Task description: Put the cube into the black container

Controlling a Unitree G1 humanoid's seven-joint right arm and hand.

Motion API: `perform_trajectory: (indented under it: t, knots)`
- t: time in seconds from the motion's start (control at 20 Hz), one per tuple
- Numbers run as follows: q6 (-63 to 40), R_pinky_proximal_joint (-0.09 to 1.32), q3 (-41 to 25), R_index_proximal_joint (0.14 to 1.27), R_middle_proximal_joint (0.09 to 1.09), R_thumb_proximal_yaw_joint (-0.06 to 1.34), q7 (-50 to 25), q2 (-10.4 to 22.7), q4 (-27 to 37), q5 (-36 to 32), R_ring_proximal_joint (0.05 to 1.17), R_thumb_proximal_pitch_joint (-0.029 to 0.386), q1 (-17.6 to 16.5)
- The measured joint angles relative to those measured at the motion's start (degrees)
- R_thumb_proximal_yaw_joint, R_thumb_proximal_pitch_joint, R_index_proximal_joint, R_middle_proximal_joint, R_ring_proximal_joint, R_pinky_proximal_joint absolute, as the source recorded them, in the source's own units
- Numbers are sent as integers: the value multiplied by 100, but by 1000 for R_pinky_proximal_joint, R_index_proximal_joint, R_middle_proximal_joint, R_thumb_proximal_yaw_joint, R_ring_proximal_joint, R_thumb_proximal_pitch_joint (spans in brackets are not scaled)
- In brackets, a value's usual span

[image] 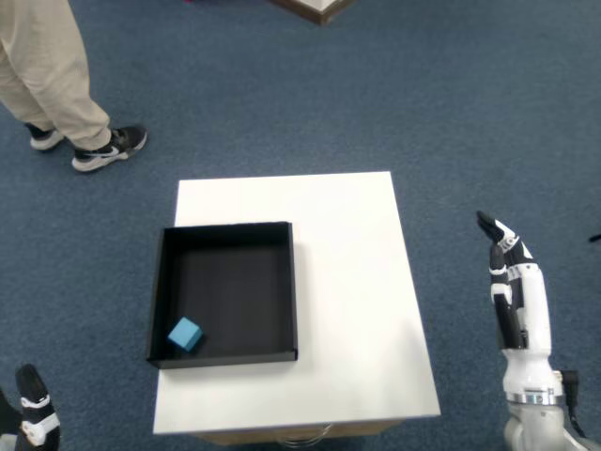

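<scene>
A small blue cube (pixel 186 334) lies inside the black container (pixel 225 231), in its near left corner. The container sits on the left half of a white table (pixel 357 282). My right hand (pixel 512 282) hangs off the table's right side, over the blue carpet, well apart from the cube. Its fingers are stretched out straight and hold nothing.
A person's legs and dark sneakers (pixel 108 148) stand on the carpet at the far left. My left hand (pixel 33 418) shows at the bottom left corner, beside the table. A wooden object's corner (pixel 315 7) pokes in at the top edge.
</scene>
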State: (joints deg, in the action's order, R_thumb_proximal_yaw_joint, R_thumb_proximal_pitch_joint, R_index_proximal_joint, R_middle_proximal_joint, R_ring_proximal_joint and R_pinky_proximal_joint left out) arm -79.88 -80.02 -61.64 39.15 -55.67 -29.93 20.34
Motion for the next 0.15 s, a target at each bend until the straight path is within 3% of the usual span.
perform_trajectory:
  t: [0.15]
  knots:
    - [0, 57, -42, 320, 236, -5, 178, -98, -18, -209, 237, 190, 49]
